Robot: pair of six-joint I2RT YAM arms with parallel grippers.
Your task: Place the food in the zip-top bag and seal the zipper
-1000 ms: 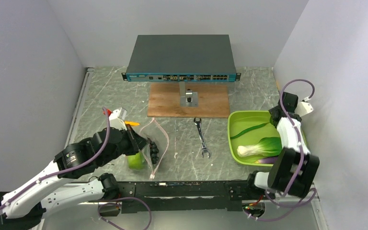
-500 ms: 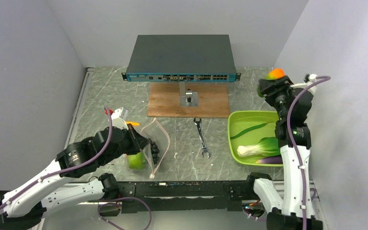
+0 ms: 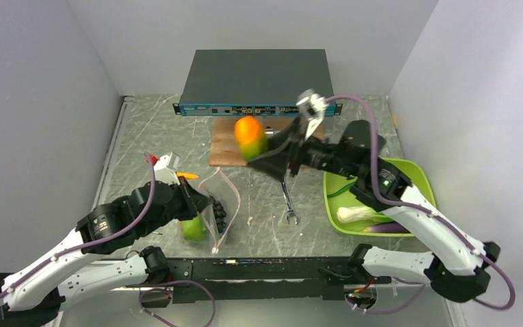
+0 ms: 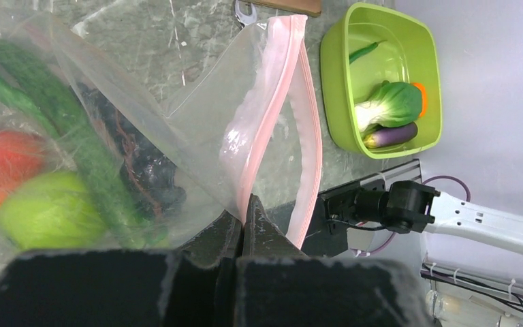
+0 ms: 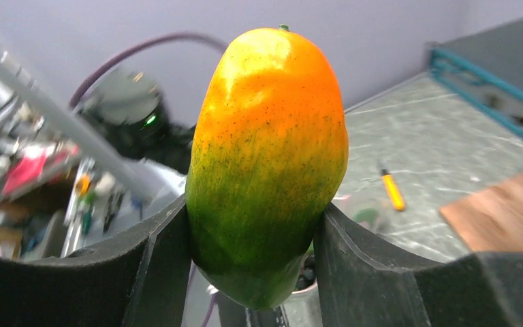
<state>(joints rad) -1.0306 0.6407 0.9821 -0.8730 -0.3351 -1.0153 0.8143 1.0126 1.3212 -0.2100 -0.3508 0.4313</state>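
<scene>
My right gripper (image 3: 253,151) is shut on the orange-green mango (image 3: 249,136) and holds it in the air over the table's middle; the mango fills the right wrist view (image 5: 267,157). My left gripper (image 3: 201,206) is shut on the pink zipper strip (image 4: 250,184) of the clear zip-top bag (image 3: 212,212), holding its mouth open. Inside the bag I see a green apple (image 4: 48,211), a red strawberry (image 4: 3,160), a cucumber, a thinner green vegetable (image 4: 68,133) and black grapes (image 4: 139,170). The lime-green tray (image 3: 337,178) holds bok choy (image 3: 364,210), an eggplant (image 3: 381,228) and a green bean (image 3: 351,185).
A wrench (image 3: 287,195) lies between the bag and the tray. A wooden board (image 3: 235,151) with a metal bracket and a dark network switch (image 3: 257,80) stand at the back. An orange-handled screwdriver (image 3: 187,175) lies by my left wrist. Walls close in on both sides.
My right arm has swung from the tray at the far right, up and leftward to the table's middle, carrying the mango. The left arm and bag have not moved.
</scene>
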